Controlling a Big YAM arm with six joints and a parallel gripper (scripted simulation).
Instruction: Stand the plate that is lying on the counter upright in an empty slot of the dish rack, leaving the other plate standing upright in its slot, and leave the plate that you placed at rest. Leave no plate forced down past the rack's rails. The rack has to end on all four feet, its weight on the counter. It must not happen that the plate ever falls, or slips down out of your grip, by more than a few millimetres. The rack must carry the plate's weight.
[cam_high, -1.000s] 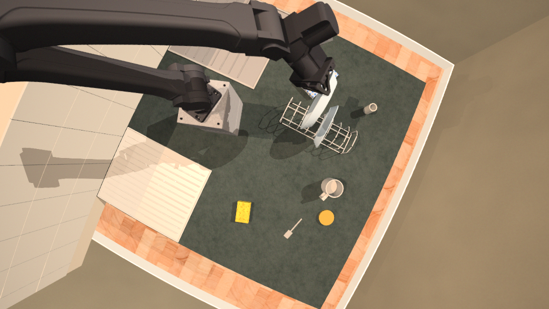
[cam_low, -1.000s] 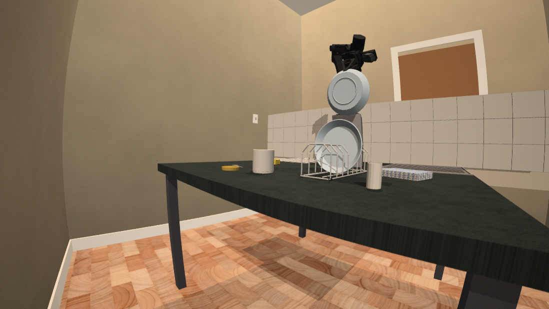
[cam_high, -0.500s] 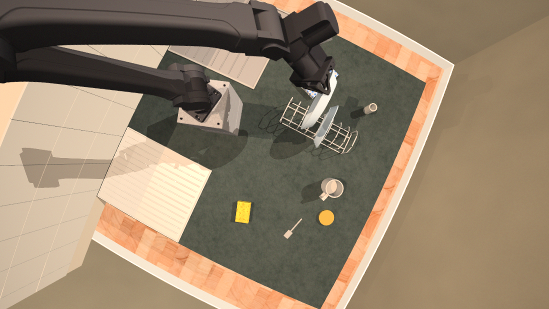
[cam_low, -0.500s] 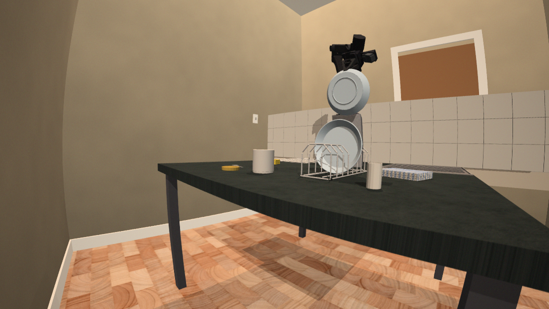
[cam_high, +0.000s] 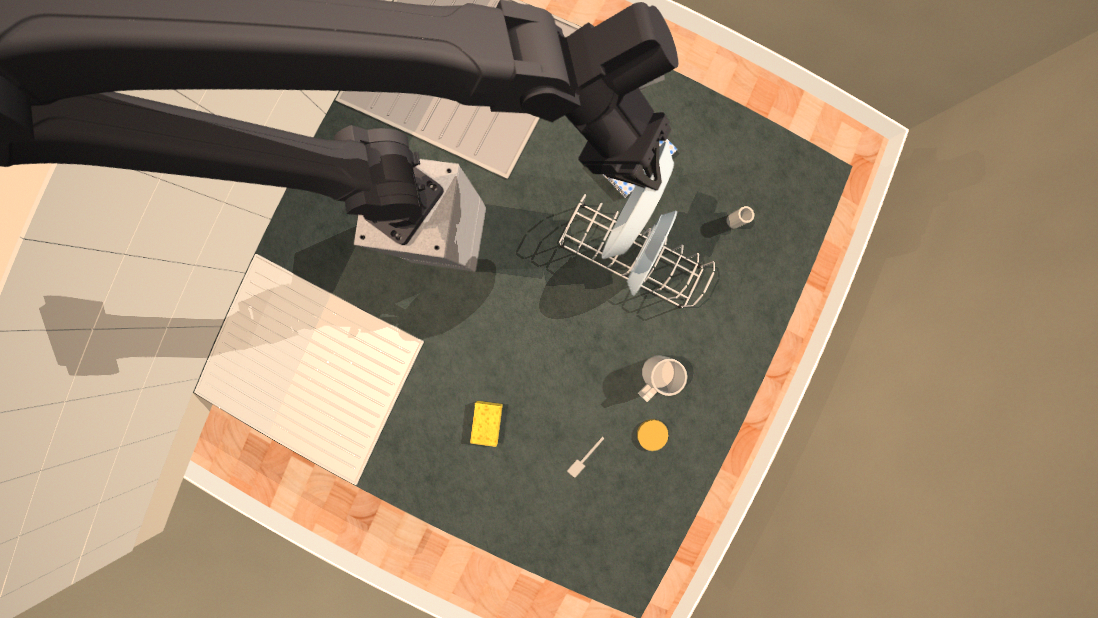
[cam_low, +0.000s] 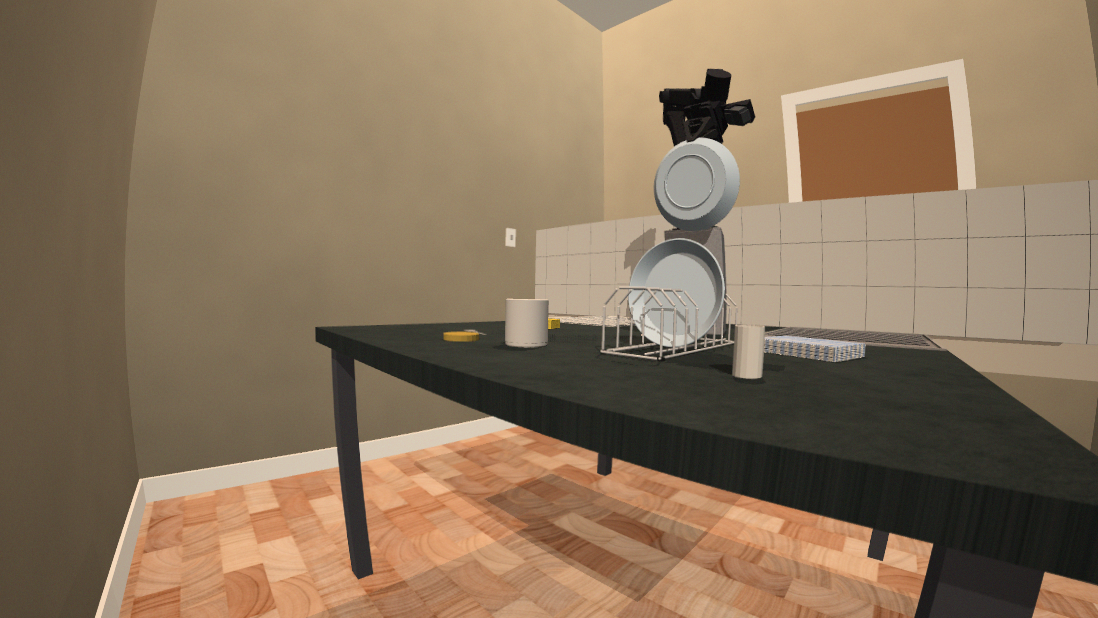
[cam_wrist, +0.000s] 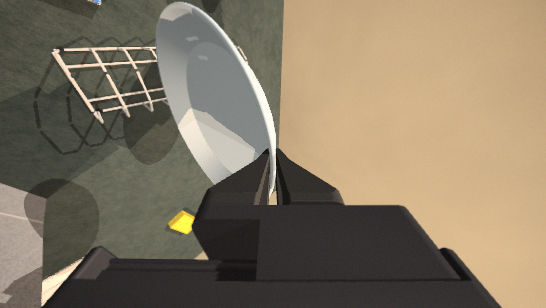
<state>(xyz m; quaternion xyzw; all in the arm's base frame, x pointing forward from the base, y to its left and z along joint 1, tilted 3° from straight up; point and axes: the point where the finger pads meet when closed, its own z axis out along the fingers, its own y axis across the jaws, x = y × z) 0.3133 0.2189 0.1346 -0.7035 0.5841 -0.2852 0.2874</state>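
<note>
I am holding the plate (cam_low: 696, 182) by its upper rim, the jaws clamped tight on that thin edge, and it is hanging upright in the air well above the dish rack (cam_low: 619, 336) on the desk (cam_low: 806, 414). The gripper (cam_low: 693, 135) is sitting at the very top of the plate, so the whole disc is dangling below a narrow pinch, as the wrist view is showing. The other plate (cam_low: 676, 291) is standing in its slot directly underneath in the exterior view; from the top view the held plate appears to be over a neighbouring slot, just beside it.

My worry is the descent. If I am lowering off line, the bottom rim could be striking the standing plate and knocking it over, or landing on a wire and skidding the light rack sideways. Swing in the pinch grip could be twisting the plate out of slot alignment. Pushing too low would be forcing it past the rails.
</note>
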